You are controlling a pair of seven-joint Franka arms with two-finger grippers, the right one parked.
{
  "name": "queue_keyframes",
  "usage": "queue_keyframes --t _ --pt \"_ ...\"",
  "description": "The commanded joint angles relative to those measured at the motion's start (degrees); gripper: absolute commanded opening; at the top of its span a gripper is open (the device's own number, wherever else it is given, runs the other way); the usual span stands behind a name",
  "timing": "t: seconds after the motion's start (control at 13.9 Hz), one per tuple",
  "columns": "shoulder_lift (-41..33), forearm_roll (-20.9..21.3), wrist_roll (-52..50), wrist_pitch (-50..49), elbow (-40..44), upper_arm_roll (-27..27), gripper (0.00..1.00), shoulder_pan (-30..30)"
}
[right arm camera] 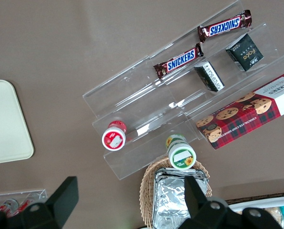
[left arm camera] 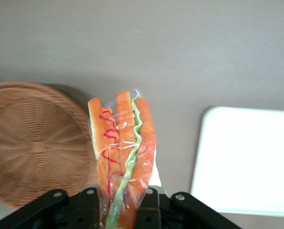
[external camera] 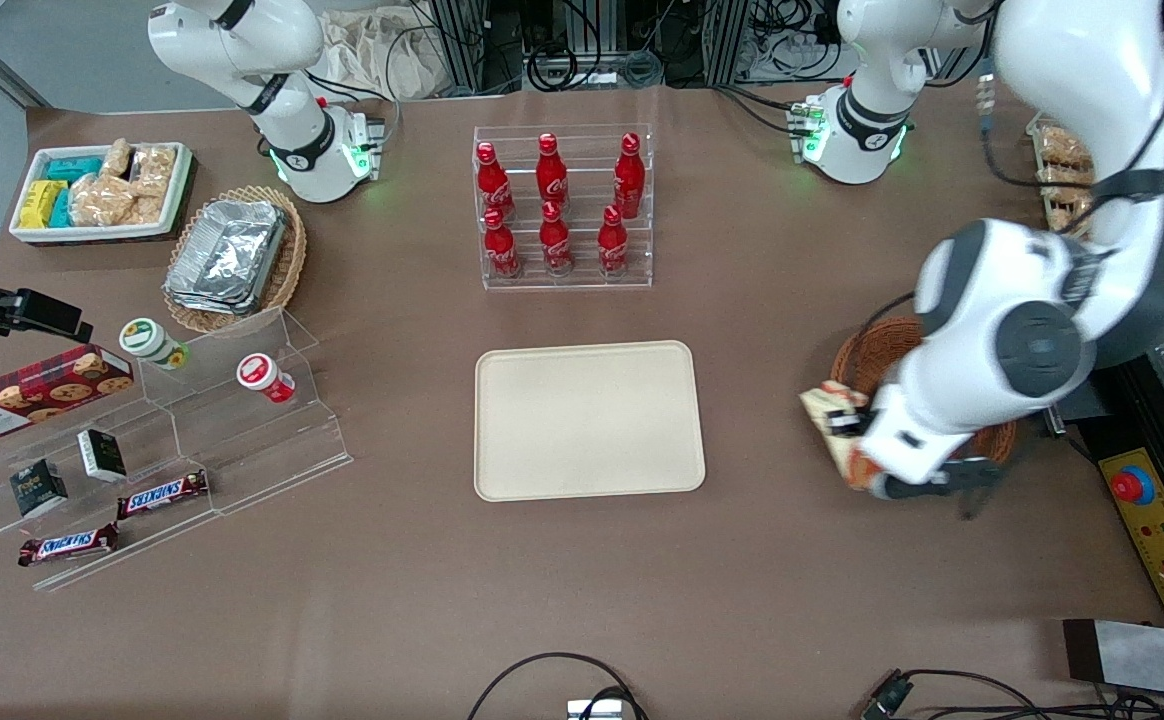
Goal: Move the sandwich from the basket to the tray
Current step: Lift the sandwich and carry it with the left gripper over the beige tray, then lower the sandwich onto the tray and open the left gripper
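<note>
1. Clear acrylic steps (external camera: 192, 440) at the parked arm's end of my table carry two Snickers bars (external camera: 163, 493), small dark boxes and two little tubs.
2. Farther from my front camera, six red cola bottles (external camera: 554, 205) stand in a clear rack.
3. Nearer than the rack, the cream tray (external camera: 588, 419) lies flat and bare on the brown table (external camera: 582, 580).
4. Toward the working arm's end, I see the gripper (left arm camera: 118, 200) clamped on the wrapped sandwich (left arm camera: 123, 152), its fingers (left arm camera: 87, 202) pressing both faces, orange and green filling edge showing.
5. The sandwich (external camera: 837, 425) hangs between tray and reddish wicker basket (external camera: 877, 355), just beside the basket's rim, above the table.
</note>
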Motion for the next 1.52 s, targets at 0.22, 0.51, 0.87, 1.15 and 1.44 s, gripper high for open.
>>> queue_keyframes --t 0.22,0.51,0.87,1.15,1.44 --pt "13.4 0.5 -0.3 -0.2 10.6 0.4 0.0 -9.8" --pt "18.2 0.5 -2.1 5.8 10.5 0.5 0.0 -13.9" --pt "21.7 1.1 -1.6 8.3 8.8 0.6 0.0 -16.5" --pt "21.8 1.4 -1.8 8.0 8.0 0.8 0.97 -16.4" --pt "17.6 1.3 -2.8 4.9 8.1 0.9 1.0 -15.7"
